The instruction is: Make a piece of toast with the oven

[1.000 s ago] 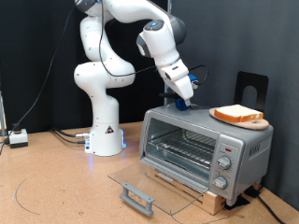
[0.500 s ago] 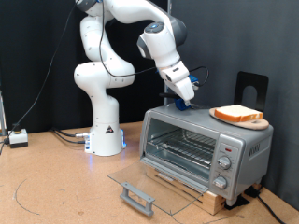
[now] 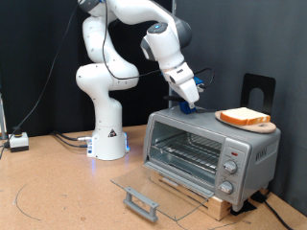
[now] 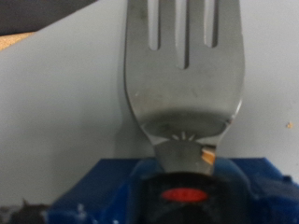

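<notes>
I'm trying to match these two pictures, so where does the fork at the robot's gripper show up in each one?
Exterior view: the fork rests on the oven top, between the gripper's fingers, left of the toast.
Wrist view: the fork fills the centre, tines pointing away.
Shared landmark: the blue gripper fingers.

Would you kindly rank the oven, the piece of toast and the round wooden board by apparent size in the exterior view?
1. The oven, by far the largest.
2. The round wooden board, which extends beyond the toast.
3. The piece of toast.
</notes>
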